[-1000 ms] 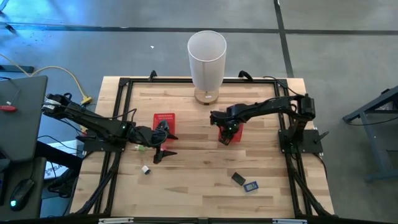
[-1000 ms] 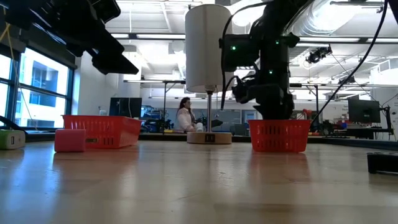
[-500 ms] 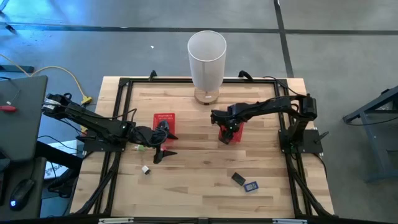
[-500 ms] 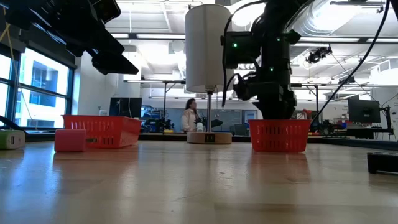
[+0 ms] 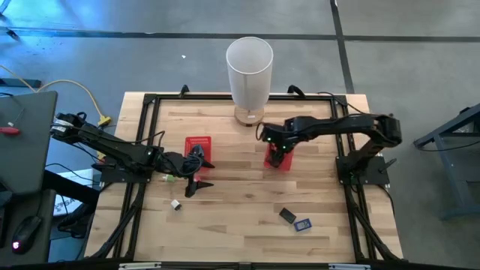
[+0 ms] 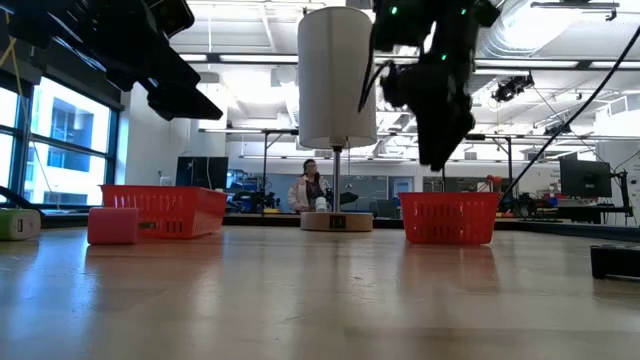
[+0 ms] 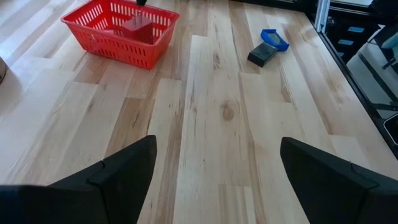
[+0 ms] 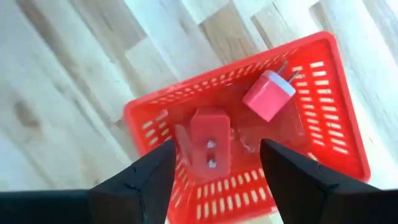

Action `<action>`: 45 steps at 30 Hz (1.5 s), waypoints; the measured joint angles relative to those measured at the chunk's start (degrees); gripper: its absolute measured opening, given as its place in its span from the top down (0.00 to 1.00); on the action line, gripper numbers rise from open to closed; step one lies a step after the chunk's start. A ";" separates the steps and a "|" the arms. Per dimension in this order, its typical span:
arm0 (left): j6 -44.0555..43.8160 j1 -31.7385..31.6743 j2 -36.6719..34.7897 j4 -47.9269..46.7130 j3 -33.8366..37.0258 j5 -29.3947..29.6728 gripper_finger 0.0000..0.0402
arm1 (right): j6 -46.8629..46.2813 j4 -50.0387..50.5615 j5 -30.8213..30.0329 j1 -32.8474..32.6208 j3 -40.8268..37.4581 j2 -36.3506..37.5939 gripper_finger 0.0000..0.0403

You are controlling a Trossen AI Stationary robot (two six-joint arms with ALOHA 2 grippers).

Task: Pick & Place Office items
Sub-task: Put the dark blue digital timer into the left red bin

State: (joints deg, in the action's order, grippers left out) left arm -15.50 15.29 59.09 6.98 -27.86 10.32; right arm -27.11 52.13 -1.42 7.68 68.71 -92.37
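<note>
Office items, as I count them from my station: two pieces lie in the right-hand red basket (image 8: 249, 130), a red block with two small holes (image 8: 209, 140) and a pink cube with two metal prongs (image 8: 268, 94), apart from one another on the mesh floor. My right gripper (image 8: 214, 177) hangs directly above that basket, fingers spread with nothing between them; in the low view it sits clear of the basket's rim. A black item (image 5: 286, 215) and a blue item (image 5: 303, 224) lie just beside each other on the bare wood near the front of the table (image 5: 240, 232), well apart from both baskets. A small white piece (image 5: 175, 204) rests on the wood near the left arm, and a green piece (image 5: 169, 178) shows beside that arm. In the low view a pink block (image 6: 112, 225) stands in front of the left-hand red basket (image 5: 198, 148). My left gripper (image 5: 196, 171) is stretched out well above the table beside that basket, fingers held wide apart and empty. A tall white cylinder (image 5: 249, 71) stands at the back edge of the table. A person (image 6: 310, 188) is in the room behind.
</note>
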 joint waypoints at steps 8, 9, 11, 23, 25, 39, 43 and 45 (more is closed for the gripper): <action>-1.80 0.00 0.02 0.38 0.00 -0.01 0.17 | -6.51 3.82 0.48 -4.34 -0.02 8.80 0.45; -2.00 0.00 0.02 0.39 0.00 -0.01 0.17 | -7.71 3.98 0.34 -5.12 -0.02 10.14 0.45; -2.32 0.00 0.02 0.55 -0.02 0.00 0.17 | -9.90 4.53 0.23 -6.57 -0.02 11.88 0.45; -5.19 0.77 0.02 0.75 -0.04 0.38 0.17 | -21.29 7.14 -0.32 -20.77 -0.02 19.64 0.45; -5.19 0.79 0.02 0.81 -0.04 0.38 0.17 | -24.22 8.35 -0.34 -23.91 -0.02 19.64 0.45; -5.58 0.81 3.38 4.57 -0.04 2.09 0.17 | -41.09 11.48 -17.17 -48.32 -0.11 19.03 0.45; -5.58 0.81 7.38 9.18 -0.04 1.93 0.17 | -41.23 8.71 -19.89 -55.35 -0.73 18.84 0.45; -5.58 0.81 8.70 11.24 -0.04 1.93 0.17 | -40.59 4.63 -20.79 -58.53 -1.91 18.77 0.45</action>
State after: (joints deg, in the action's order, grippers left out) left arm -21.08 16.10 67.79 18.22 -27.90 12.25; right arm -67.70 56.76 -22.21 -50.85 66.79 -73.60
